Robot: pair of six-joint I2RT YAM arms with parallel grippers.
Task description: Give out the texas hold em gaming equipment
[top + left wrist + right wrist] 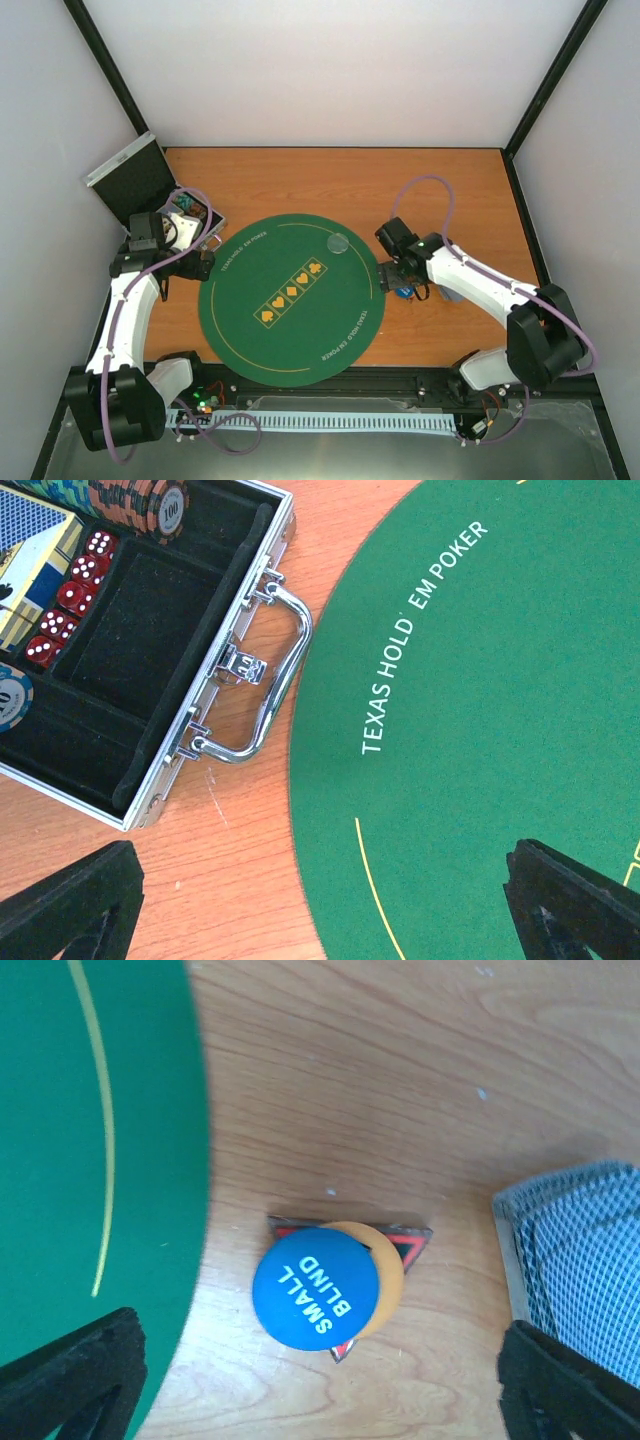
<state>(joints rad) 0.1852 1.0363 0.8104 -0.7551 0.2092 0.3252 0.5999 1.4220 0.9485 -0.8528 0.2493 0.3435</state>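
Two edges bounded the work: the round green mat almost reached the near edge of the bench, and a wide band of wood ran between the mat's far rim and the back wall. Side walls stood close on the left and right.

The left tool was spread wide, holding nothing and touching nothing. It hung over the mat's left rim and the wood beside it. The open silver case sat near it at the bench's far-left corner. Its chrome handle pointed at the mat, just short of the rim.

The right tool was also spread wide and gripped nothing. It hung over a small stack on bare wood just right of the mat. In that stack the blue disc, marked SMALL BLIND, lay on top of the orange disc, and both lay on the triangle marker. The fingers stood clear on either side of the stack.

The playing cards lay back up near the right finger, apart from the stack. The clear disc lay on the mat near its far rim.

Inside the case were chips, red dice and a card pack. The case's other black compartments were in view.
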